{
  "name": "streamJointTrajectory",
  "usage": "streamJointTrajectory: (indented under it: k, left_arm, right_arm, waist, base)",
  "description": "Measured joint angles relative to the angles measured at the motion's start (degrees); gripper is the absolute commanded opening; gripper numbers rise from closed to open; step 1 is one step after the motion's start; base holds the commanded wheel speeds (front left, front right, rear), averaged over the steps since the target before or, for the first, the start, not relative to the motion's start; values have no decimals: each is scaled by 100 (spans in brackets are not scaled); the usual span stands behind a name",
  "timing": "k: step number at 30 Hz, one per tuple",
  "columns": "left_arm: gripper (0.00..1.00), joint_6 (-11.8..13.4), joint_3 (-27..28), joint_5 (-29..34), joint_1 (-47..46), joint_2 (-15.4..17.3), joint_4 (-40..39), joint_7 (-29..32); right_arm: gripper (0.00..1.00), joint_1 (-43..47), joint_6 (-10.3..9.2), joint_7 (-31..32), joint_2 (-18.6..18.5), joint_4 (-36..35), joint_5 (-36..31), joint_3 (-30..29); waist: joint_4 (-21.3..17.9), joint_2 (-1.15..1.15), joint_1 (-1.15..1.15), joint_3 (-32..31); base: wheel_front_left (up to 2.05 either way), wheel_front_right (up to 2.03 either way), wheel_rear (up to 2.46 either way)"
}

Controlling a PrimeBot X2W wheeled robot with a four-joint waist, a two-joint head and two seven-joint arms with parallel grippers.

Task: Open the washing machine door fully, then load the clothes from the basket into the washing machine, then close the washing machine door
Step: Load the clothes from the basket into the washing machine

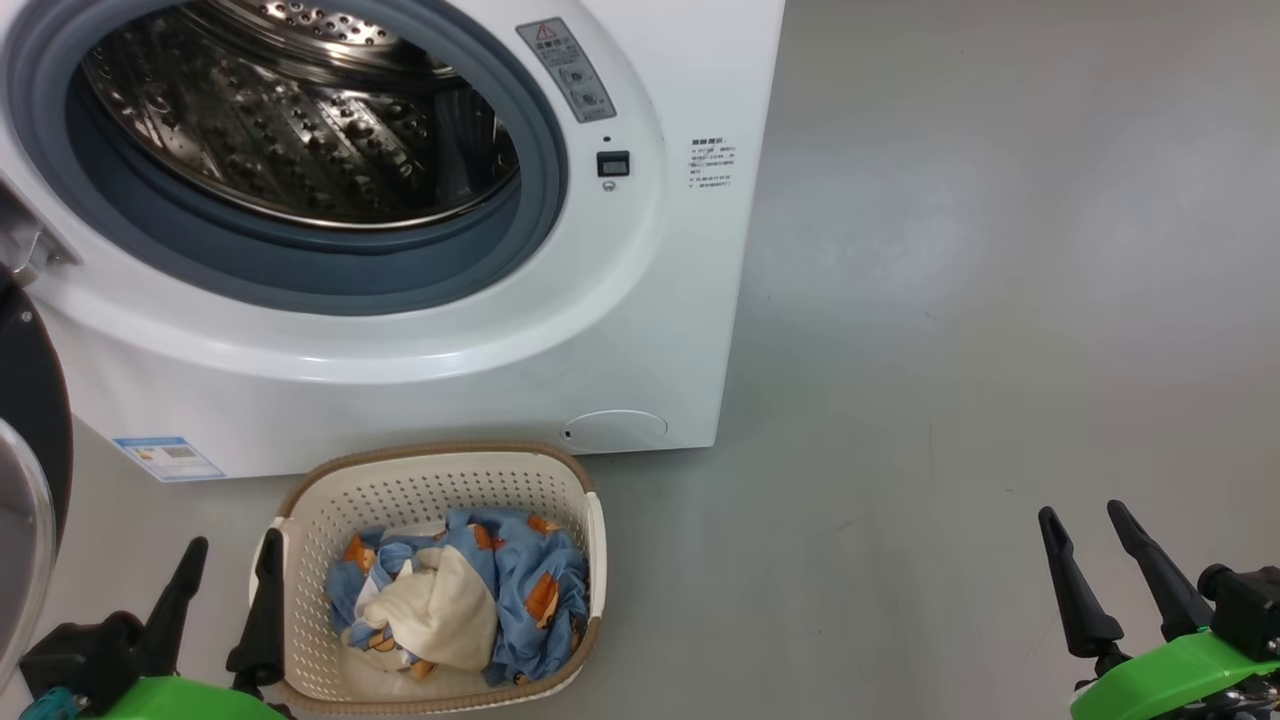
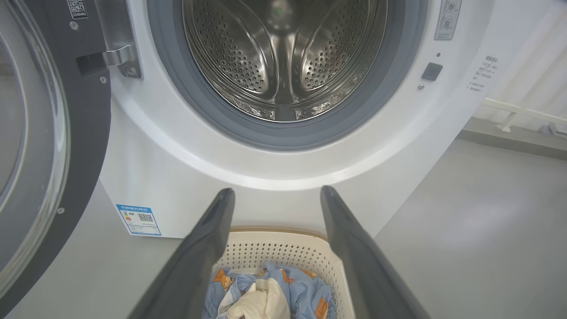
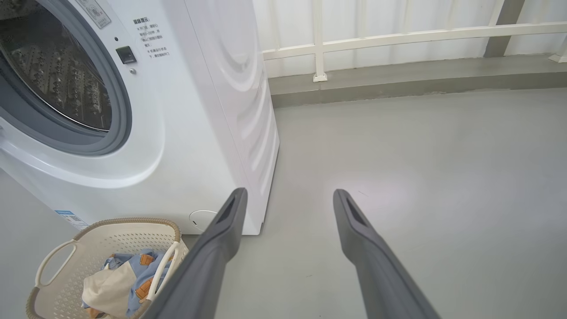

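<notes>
Two claws stand low in the head view, each with its fingers spread apart and holding nothing. The left claw (image 1: 233,540) is at the lower left of the frame, its inner finger just beside the left wall of the basket (image 1: 430,455). The right claw (image 1: 1082,510) is at the lower right, well apart from the basket, over the bare grey floor (image 1: 950,350). The basket sits on the floor at the lower centre-left, just in front of the washing machine (image 1: 640,300) and near its round white flap (image 1: 615,430). The clothes (image 1: 530,580) lie all inside the basket: crumpled blue fabric with orange-brown figures, and a cream cloth piece (image 1: 440,610) on top toward the left. The washing machine door (image 1: 35,400) is swung open at the left edge of the frame, with its black rim and part of the glass in view. At the upper left, the steel drum (image 1: 300,130) is open to view inside the grey gasket (image 1: 330,270). In the left wrist view the clothes show between the two fingers at the bottom.
</notes>
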Motion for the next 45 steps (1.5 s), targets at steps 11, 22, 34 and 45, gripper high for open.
streamJointTrajectory:
  k: [11, 22, 34, 45]
  left_arm:
    - [100, 0, -159, -20, 2, -43, 227, 0]
    - [100, 0, -494, -114, -153, -135, 939, 3]
    - [100, 0, -1218, -458, -1180, -51, 2070, 4]
    - [100, 0, -1987, -911, -2301, 171, 3139, 3]
  right_arm:
    - [100, -17, 0, 0, 33, -3, 0, 27]
    - [100, -211, 0, 0, 154, -73, -22, 103]
    - [100, -643, 0, 0, 334, -151, -82, 304]
    - [100, -1191, 0, 0, 519, -287, -200, 396]
  waist:
    - [3, 0, 0, 29]
    - [-47, 0, 0, 326]
    - [-160, 0, 0, 957]
    - [-281, 0, 0, 1748]
  base:
    - [0, 0, 0]
    - [0, 0, 0]
    - [0, 0, 0]
    - [0, 0, 0]
